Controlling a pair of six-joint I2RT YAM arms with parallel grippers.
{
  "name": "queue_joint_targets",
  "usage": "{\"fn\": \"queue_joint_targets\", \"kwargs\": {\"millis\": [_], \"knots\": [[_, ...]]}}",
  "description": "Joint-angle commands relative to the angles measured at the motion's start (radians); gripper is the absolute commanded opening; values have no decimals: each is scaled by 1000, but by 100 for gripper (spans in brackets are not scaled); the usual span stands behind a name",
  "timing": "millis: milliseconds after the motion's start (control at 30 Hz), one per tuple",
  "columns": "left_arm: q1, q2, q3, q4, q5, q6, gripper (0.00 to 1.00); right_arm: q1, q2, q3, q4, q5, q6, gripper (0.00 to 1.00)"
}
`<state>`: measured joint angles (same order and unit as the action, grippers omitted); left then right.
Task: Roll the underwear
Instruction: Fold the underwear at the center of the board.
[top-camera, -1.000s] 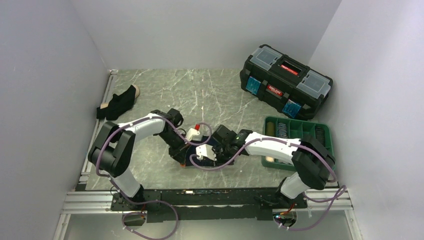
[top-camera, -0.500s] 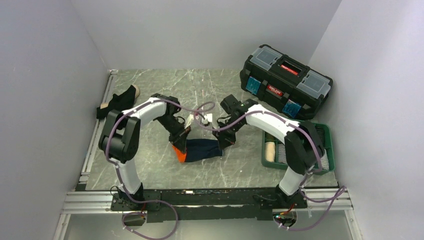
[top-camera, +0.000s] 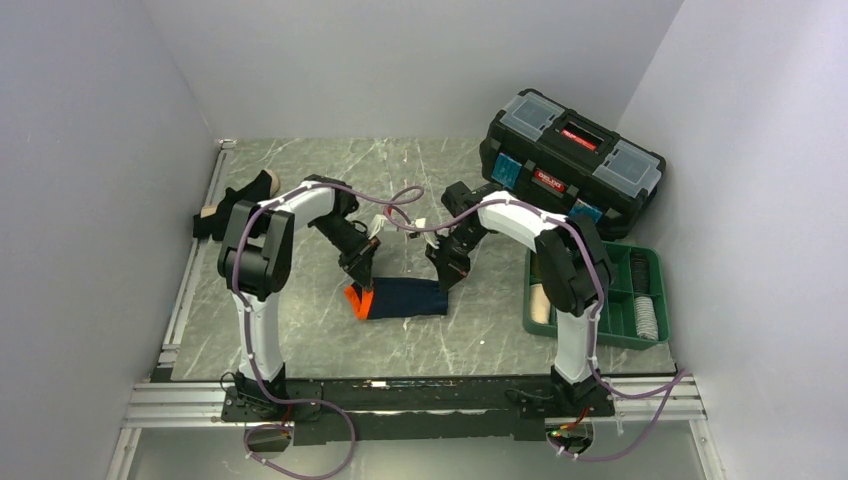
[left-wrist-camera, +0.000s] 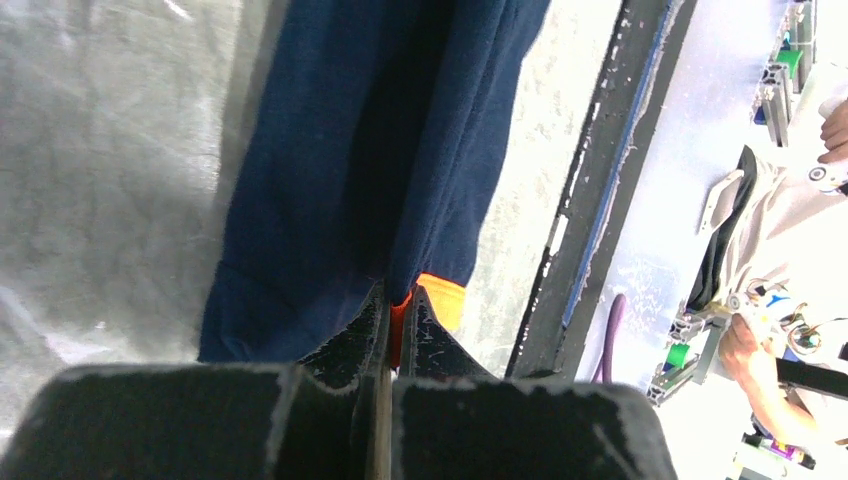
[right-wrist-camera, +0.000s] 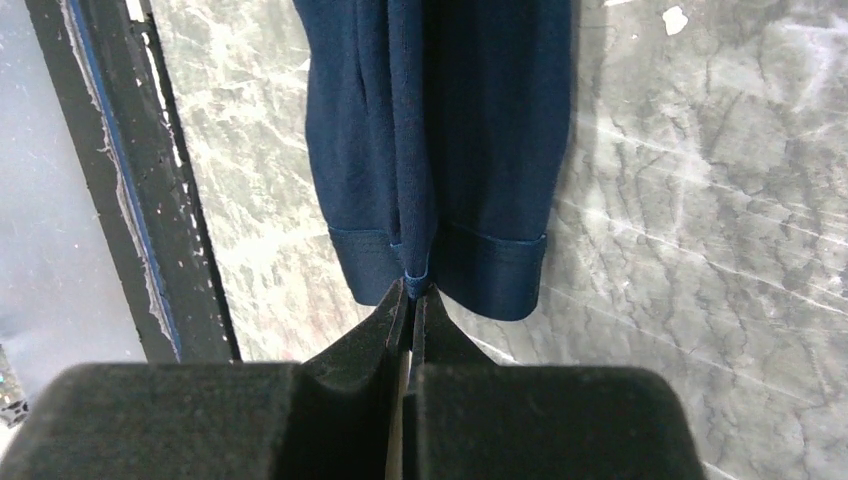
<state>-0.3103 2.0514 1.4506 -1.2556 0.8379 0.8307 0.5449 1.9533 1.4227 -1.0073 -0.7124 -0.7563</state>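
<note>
Two arms work from the near edge, the left arm (top-camera: 295, 205) and the right arm (top-camera: 510, 212), both bent in toward the middle of the worktop (top-camera: 300, 340).

- Near-middle: the navy underwear (top-camera: 405, 298) is strung between the two sets of jaws, orange waistband (top-camera: 356, 302) on the left.
- Left jaws: clenched on the waistband end. The wrist view shows a sliver of orange nipped between the tips, the cloth falling away below.
- Right jaws: clenched on the opposite end, biting a fold at the leg hem (right-wrist-camera: 490, 270).
- I cannot tell whether the lower edge touches the stone or hangs just clear.
- Right, a little further: green tray (top-camera: 615, 246), with some rolled items in its compartments.
- Far left: a black pair with a tan band (top-camera: 238, 207), crumpled by the wall and well apart from the action.
- Far right: black toolbox (top-camera: 570, 165).

Step, as I read it: spreading the navy pair out, ahead of any rolling; no roll has been started on it.

Next move likely calls for both arms to lower together, keeping the cloth taut so it lands flat and unwrinkled. After letting go, one end needs a fresh grip so it can be turned over onto itself. If one side sags early, the cloth will bunch.
</note>
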Motion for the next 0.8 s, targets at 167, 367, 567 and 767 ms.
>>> {"fn": "queue_joint_targets", "kwargs": {"millis": [167,367,567,767], "knots": [[-3,61,47,93,-65,-94,0,-22,83,81,-6,1,15,0],[-2,82,35,147,-99,-153,0,-28,114,86,36,36,61,7],[-4,72,0,191,-112,-189,0,-28,75,38,115,78,115,21],[-4,65,-11,205,-92,-203,0,-33,-18,-4,165,91,151,40]]}}
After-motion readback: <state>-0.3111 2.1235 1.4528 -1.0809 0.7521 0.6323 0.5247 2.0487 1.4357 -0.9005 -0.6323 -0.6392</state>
